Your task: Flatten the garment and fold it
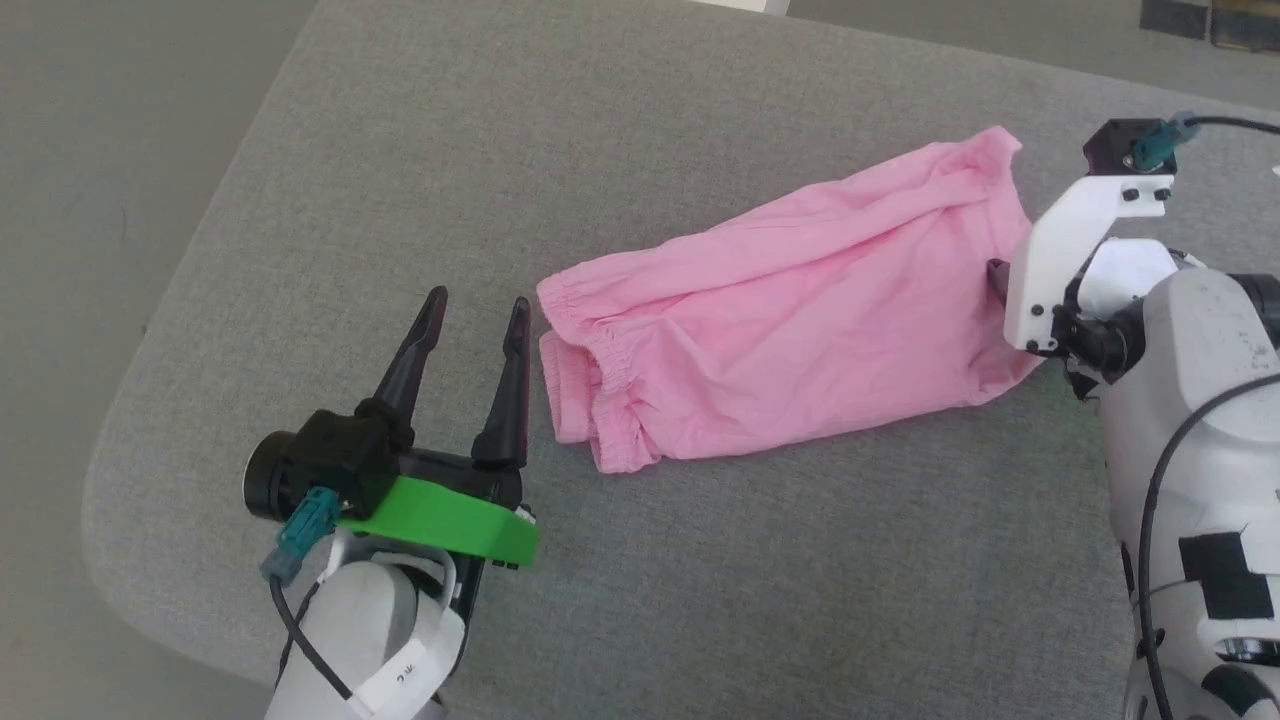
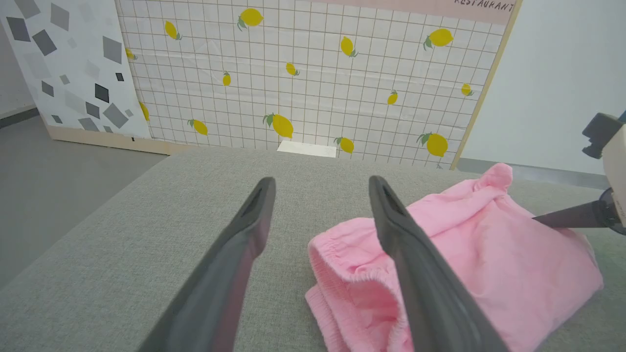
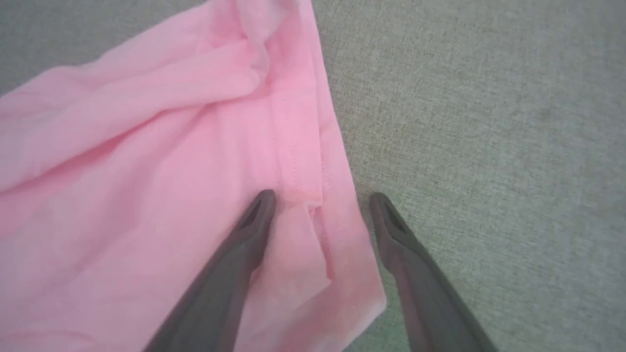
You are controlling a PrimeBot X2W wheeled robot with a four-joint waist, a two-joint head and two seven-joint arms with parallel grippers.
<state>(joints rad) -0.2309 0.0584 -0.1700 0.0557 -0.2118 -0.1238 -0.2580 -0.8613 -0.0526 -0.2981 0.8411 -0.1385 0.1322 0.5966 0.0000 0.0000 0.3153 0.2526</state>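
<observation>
Nearest, the left gripper [image 1: 478, 298] hovers with fingers spread just left of the waistband [image 1: 592, 350], probably ready to pinch it. The pink shorts [image 1: 800, 300] lie rumpled across the grey cushion [image 1: 500, 150]. Farther right, the right gripper [image 3: 321, 194], also spread, straddles their hem [image 3: 342, 161].

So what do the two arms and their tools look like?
The left tool has two long dark fingers on a black body, a green bracket, teal plug with black cable, and a pale forearm with a white printed band. The right tool: same dark fingers, white bracket, teal plug, black cable, grey-white forearm with a black patch.
</observation>
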